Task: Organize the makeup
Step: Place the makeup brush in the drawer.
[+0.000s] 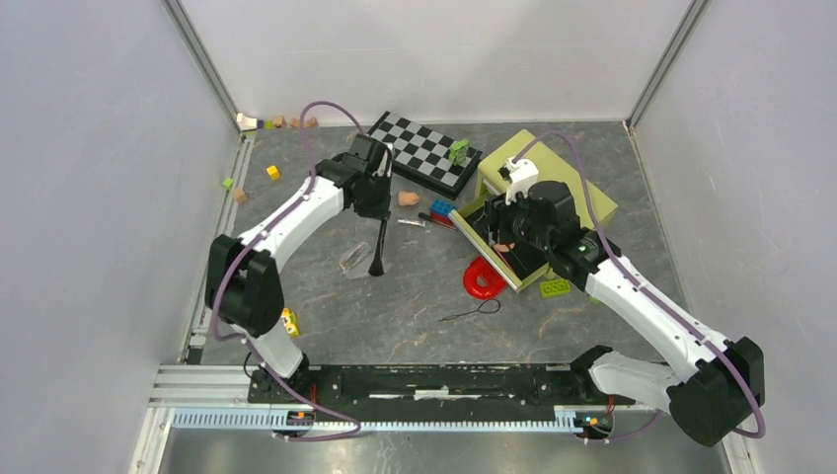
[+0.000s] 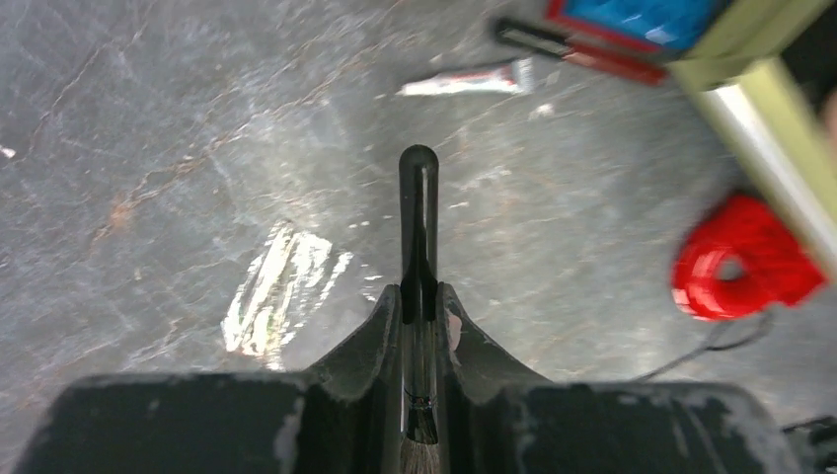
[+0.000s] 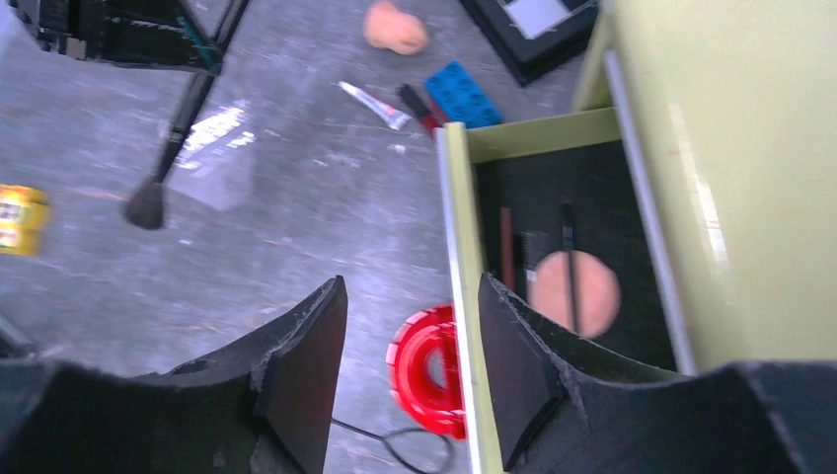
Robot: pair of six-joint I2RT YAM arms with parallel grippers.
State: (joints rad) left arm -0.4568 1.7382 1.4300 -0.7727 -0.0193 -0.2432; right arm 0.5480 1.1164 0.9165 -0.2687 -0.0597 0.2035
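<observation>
My left gripper (image 2: 418, 296) is shut on a black-handled makeup brush (image 2: 418, 212), whose glossy handle sticks out past the fingertips. In the top view the left gripper (image 1: 379, 207) is left of centre, and the brush (image 1: 379, 245) reaches from it toward the table. My right gripper (image 3: 413, 296) is open and holds nothing; it hovers over the left rim of the open green drawer (image 3: 456, 257). Inside the drawer lie a round peach puff (image 3: 592, 293) and thin pencils (image 3: 505, 247). A small tube (image 1: 413, 223), a peach sponge (image 1: 408, 198) and a red-black pencil (image 2: 582, 49) lie on the table.
A red horseshoe piece (image 1: 484, 280) and a black wire loop (image 1: 474, 311) lie beside the drawer front. A checkerboard (image 1: 424, 148) is at the back, with a blue brick (image 3: 462, 94) near the drawer corner. A clear wrapper (image 1: 353, 260) lies left of the brush. Small toy bricks (image 1: 271, 172) dot the left side.
</observation>
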